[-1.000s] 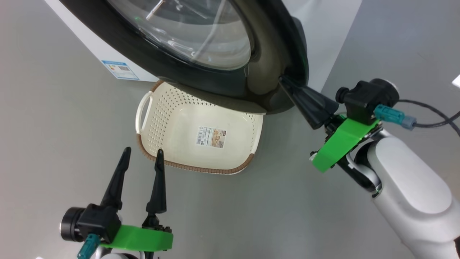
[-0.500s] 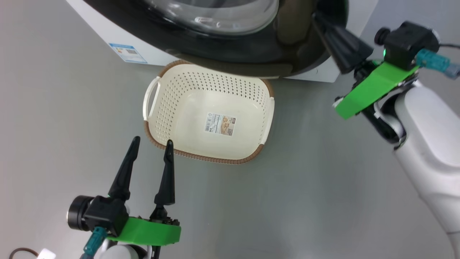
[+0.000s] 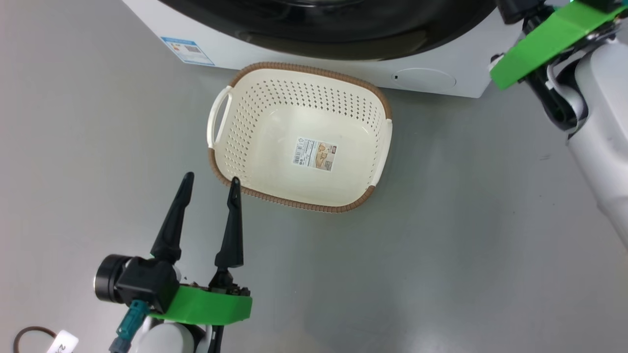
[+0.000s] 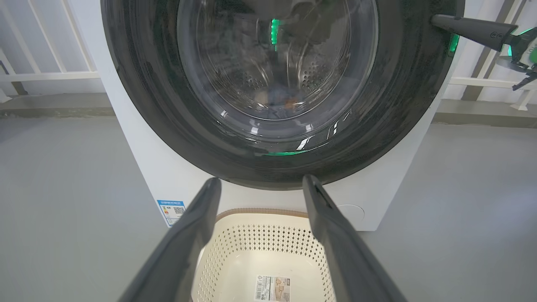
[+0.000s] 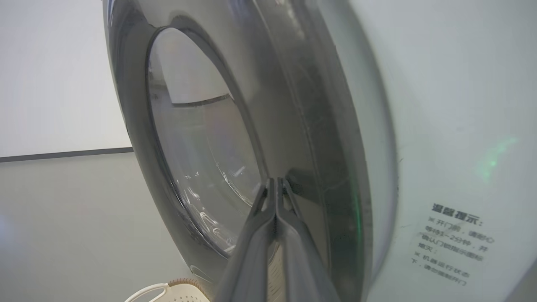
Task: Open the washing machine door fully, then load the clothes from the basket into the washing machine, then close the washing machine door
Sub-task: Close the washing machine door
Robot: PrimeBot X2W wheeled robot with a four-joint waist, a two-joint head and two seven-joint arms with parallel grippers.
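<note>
The washing machine [image 3: 441, 90] stands on a smooth grey floor [image 3: 441, 245], and its door [image 4: 138, 105] lies against the white front; I cannot tell whether it is latched. Just in front of the machine sits the basket [image 3: 294, 202], with a label sticker [image 3: 316, 154] showing on its bottom. A blue energy sticker [image 3: 188, 50] is on the machine's lower corner, and a round service flap [image 3: 423, 78] is to the other side.

The left gripper [image 3: 211, 177] hangs over the floor just beside the basket's near rim, its fingers spread wide and holding nothing. The right gripper [image 5: 277, 181] has its fingers pressed together with their tips against the outer edge of the door's black rim. From the head view that arm's green mount [image 3: 544, 39] is cut off by the top edge.

Through the glass, low in the drum, a blurred blue and orange patch is probably the clothes [image 4: 279, 96], but reflections make it hard to tell. A printed notice [image 5: 455, 243] on the white front is too blurred to read. A white railing [image 4: 50, 75] runs behind the machine, and a brown ring with a white tag [image 3: 29, 338] lies on the floor by the left arm.
</note>
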